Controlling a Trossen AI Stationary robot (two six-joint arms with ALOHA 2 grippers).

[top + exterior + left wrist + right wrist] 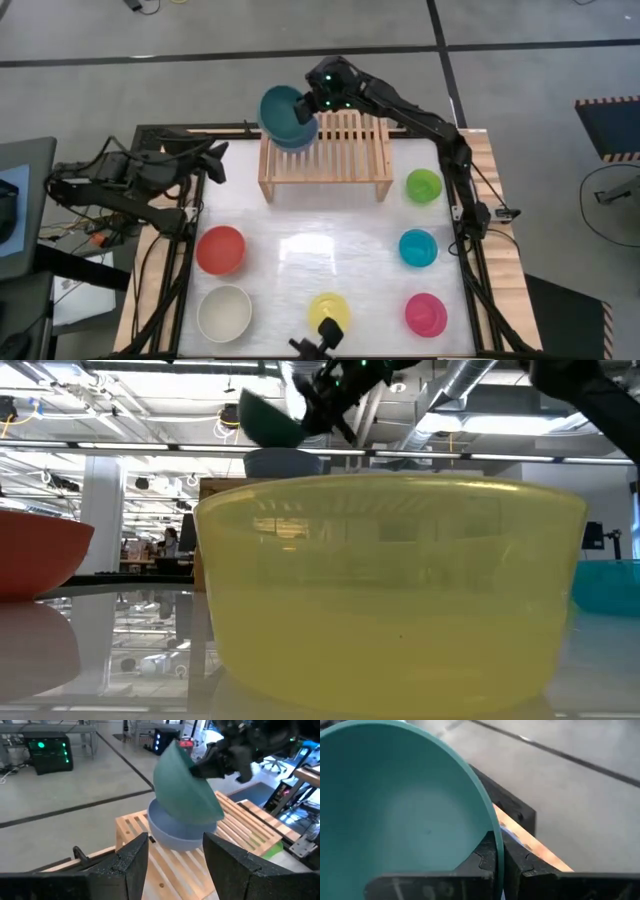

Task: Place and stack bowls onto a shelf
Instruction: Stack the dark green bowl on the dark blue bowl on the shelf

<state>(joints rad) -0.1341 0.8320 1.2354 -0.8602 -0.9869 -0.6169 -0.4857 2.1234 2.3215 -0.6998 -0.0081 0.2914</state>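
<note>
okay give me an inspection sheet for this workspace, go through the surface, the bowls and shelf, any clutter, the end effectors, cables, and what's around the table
Surface: white table top, glossy, bare in the middle.
Job's things: slate blue bowl on the shelf at its left end; dark teal bowl held tilted just above it. Red bowl, cream bowl, yellow bowl, magenta bowl, cyan bowl and lime green bowl on the table.
Clutter: nothing seen.
End effectors: right end effector shut on the dark teal bowl's rim; left end effector open, empty, at the table's left edge.
Cables: bundle left of the table.
Surroundings: concrete floor.
</note>
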